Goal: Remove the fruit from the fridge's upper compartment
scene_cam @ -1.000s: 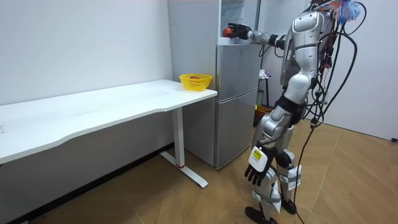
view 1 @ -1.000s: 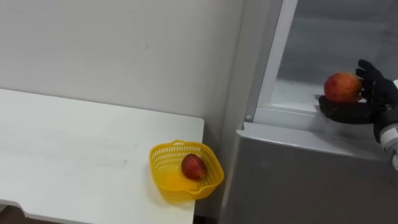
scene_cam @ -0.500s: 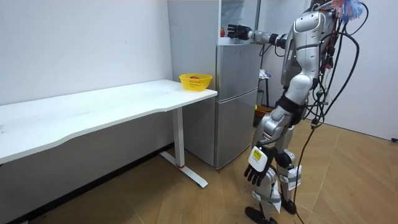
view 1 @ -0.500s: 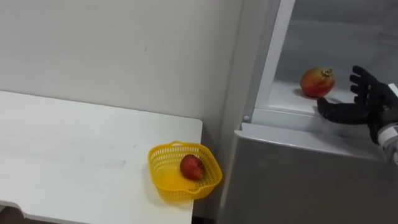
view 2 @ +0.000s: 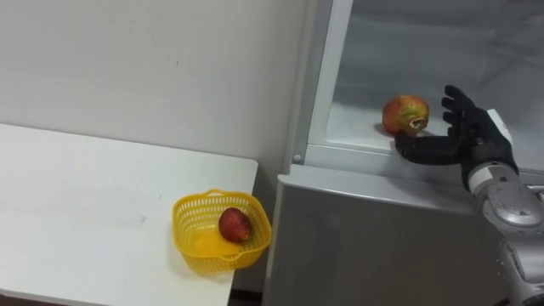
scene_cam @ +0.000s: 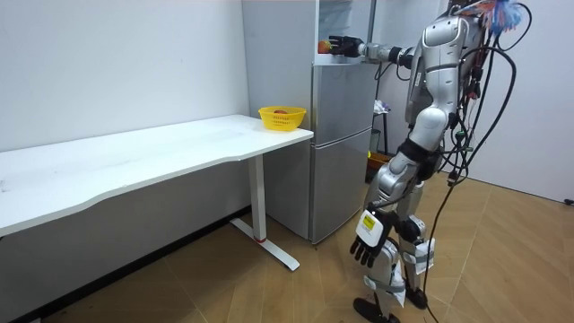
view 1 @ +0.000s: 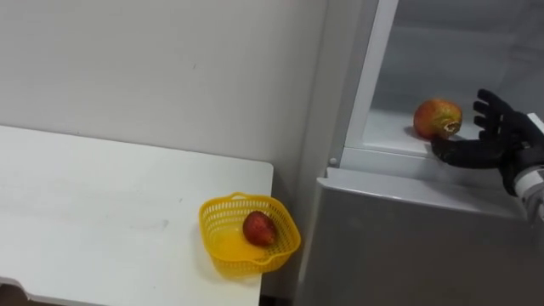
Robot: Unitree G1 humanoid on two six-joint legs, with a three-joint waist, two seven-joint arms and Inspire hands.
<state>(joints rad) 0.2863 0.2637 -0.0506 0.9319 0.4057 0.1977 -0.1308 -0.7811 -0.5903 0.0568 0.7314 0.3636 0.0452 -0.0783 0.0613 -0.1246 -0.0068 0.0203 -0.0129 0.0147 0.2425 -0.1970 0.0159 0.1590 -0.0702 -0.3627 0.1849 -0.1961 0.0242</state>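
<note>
Reaching into the upper fridge, the right hand was spread wide beside the red fruit, not holding it; next it needed to curl round it. The left hand hung loose

- The desk stands left of the fridge.
- The basket, with one fruit in it, sits on the desk corner nearest the fridge.
- A second fruit lies inside the fridge's upper compartment, with the right robot hand just right of it.

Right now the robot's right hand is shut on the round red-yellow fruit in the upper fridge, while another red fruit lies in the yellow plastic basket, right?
Not quite: the right hand is open, fingers spread, beside the round red-yellow fruit, as the left eye view shows. The rest holds.
</note>
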